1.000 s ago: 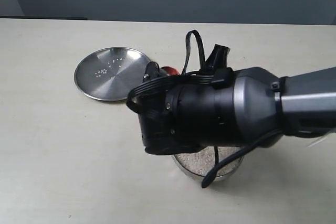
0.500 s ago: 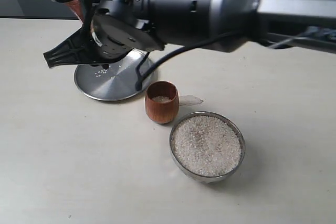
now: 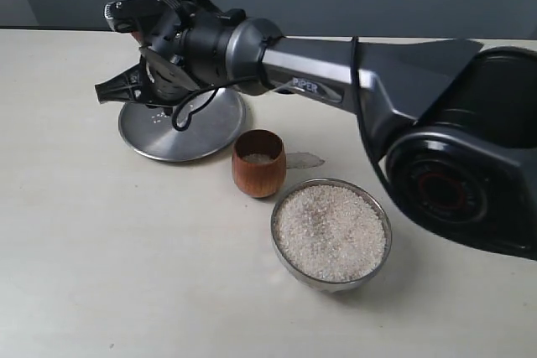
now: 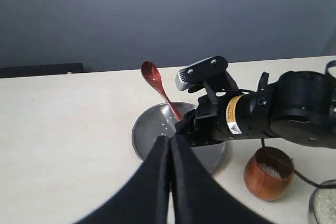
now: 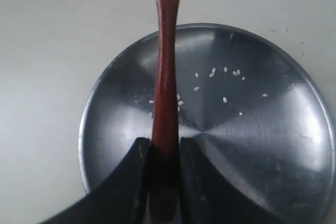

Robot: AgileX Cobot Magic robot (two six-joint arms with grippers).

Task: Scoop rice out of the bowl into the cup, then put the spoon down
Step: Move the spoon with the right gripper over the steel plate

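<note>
Spoon (image 5: 167, 66), right wrist view: its slim, glossy red-brown handle is pinched between the right gripper's (image 5: 164, 153) fingers, above the plate (image 5: 262, 145). Left wrist view: the oval scoop points upward beyond that gripper; the left gripper (image 4: 169, 142) is closed and empty. Exterior view: the right gripper hangs over the plate.

On my screen the right arm (image 3: 336, 73) is showing a silver-grey link with the word PIPER (image 3: 306, 85) printed along it. The link is widening into a big glossy black joint housing (image 3: 478, 132), which is carrying a dull red ring (image 3: 436, 194) round its cap. A thin black cable (image 3: 174, 116) is looping off the black wrist. A grey camera block (image 4: 202, 72) is riding on that wrist, and a yellow-and-white label (image 4: 232, 119) is wrapping round it. I'm seeing the right gripper (image 5: 163, 142) and the left gripper (image 4: 169, 148) both wearing smooth black tapered fingers.
</note>
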